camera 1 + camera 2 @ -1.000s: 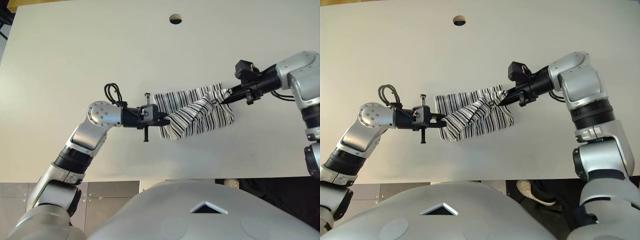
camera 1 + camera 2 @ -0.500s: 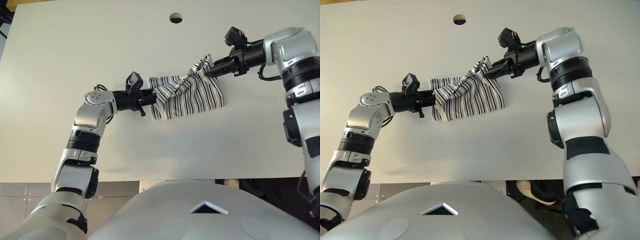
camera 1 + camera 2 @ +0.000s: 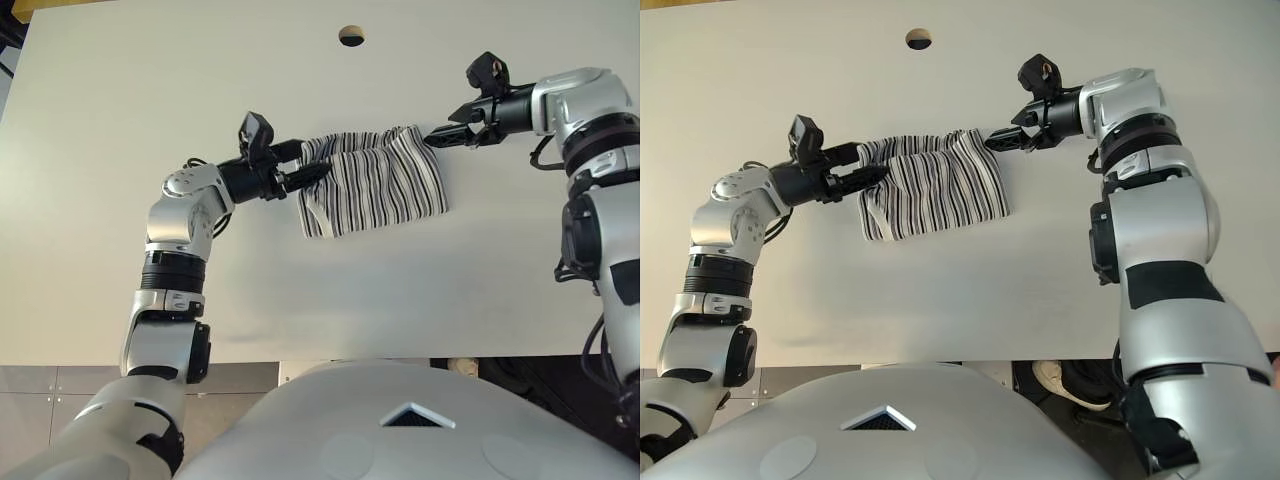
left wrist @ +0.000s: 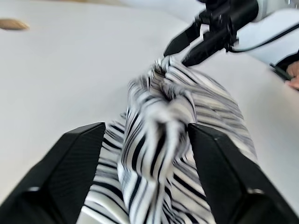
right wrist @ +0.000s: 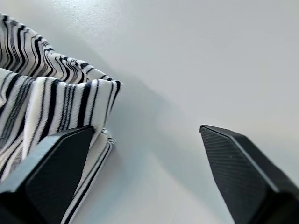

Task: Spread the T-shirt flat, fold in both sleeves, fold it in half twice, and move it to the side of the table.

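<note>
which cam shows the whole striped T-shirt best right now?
Left eye view: the black-and-white striped T-shirt lies in full outline on the white table. Right eye view shows the same. Left wrist view has a blurred bunch of it held in the left gripper; right wrist view catches one corner.

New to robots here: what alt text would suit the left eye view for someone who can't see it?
A folded striped T-shirt lies on a white table, with the robot's left gripper at one far corner and its open right gripper by the other.
</note>
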